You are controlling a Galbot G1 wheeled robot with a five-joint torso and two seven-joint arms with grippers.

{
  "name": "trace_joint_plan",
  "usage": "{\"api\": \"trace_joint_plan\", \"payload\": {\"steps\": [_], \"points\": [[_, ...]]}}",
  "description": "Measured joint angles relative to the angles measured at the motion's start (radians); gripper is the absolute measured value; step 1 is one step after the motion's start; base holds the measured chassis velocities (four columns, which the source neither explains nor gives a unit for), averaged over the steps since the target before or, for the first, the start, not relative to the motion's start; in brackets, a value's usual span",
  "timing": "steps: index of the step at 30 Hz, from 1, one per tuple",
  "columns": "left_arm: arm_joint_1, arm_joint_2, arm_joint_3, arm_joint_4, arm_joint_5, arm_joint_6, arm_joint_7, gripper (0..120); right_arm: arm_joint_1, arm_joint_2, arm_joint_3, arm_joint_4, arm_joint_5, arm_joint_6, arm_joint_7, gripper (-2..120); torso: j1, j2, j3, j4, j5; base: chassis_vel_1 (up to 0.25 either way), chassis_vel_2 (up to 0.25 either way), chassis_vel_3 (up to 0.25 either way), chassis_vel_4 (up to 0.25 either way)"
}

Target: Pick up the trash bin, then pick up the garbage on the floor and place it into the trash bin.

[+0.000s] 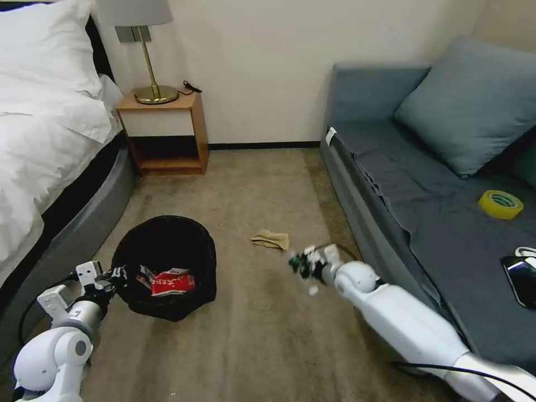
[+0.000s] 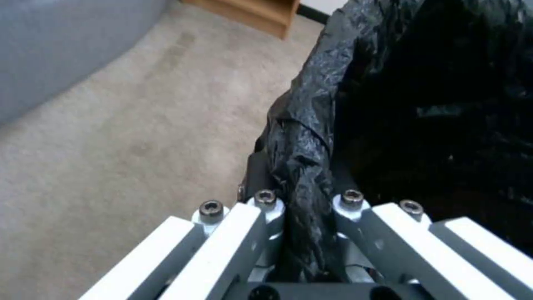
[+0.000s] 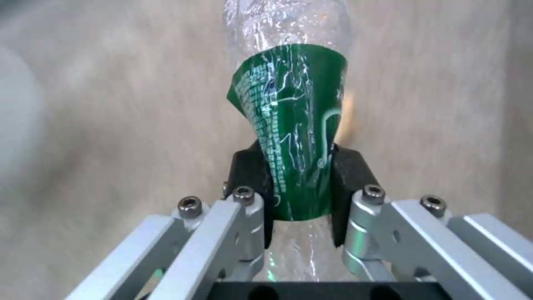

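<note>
Trash bin (image 1: 167, 268) was held up off the carpet (image 1: 262, 335), taken here as the reference landmark. Left gripper (image 1: 111, 275) was at the bin's rim on the bed (image 1: 44, 145) side, clenched on the rim and the crinkly black liner — the left wrist view showed the bag fold pinched between the fingers (image 2: 252, 175). Inside the bin lay a red-and-white wrapper (image 1: 172, 282). Right gripper (image 1: 304, 265) hung above the carpet well to the sofa (image 1: 435, 184) side of the bin, grasping the green-labelled bottle (image 3: 291, 137) across its label; the black pads (image 3: 247, 171) pressed on both sides of it. Crumpled tan paper (image 1: 271, 239) lay on the carpet between the bin and the sofa, near the right gripper — not touched by it.
</note>
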Motion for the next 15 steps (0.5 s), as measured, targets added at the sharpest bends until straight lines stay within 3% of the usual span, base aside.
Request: {"api": "trace_joint_plan", "payload": {"steps": [6, 7, 11, 15], "points": [[-0.012, -0.001, 0.044, 0.025, -0.002, 0.013, -0.004, 4, -0.014, -0.049, 0.049, 0.267, 0.105, 0.126, 0.044, 16, 0.000, 0.000, 0.000, 0.0000, 0.0006, 0.000, 0.000, 0.000, 0.000], [-0.012, -0.001, 0.044, 0.025, -0.002, 0.013, -0.004, 4, -0.014, -0.049, 0.049, 0.267, 0.105, 0.126, 0.044, 16, 0.000, 0.000, 0.000, 0.0000, 0.0006, 0.000, 0.000, 0.000, 0.000], [-0.018, -0.004, 0.074, 0.031, -0.018, 0.032, -0.010, 4, -0.022, -0.057, 0.012, 0.400, 0.149, 0.275, 0.061, 16, 0.000, 0.000, 0.000, 0.0000, 0.0007, 0.000, 0.000, 0.000, 0.000], [-0.018, -0.008, 0.098, 0.022, -0.038, 0.050, -0.018, 4, -0.021, -0.049, -0.043, 0.464, 0.171, 0.334, 0.071, 16, 0.000, 0.000, 0.000, 0.0000, 0.0005, 0.000, 0.000, 0.000, 0.000]]}}
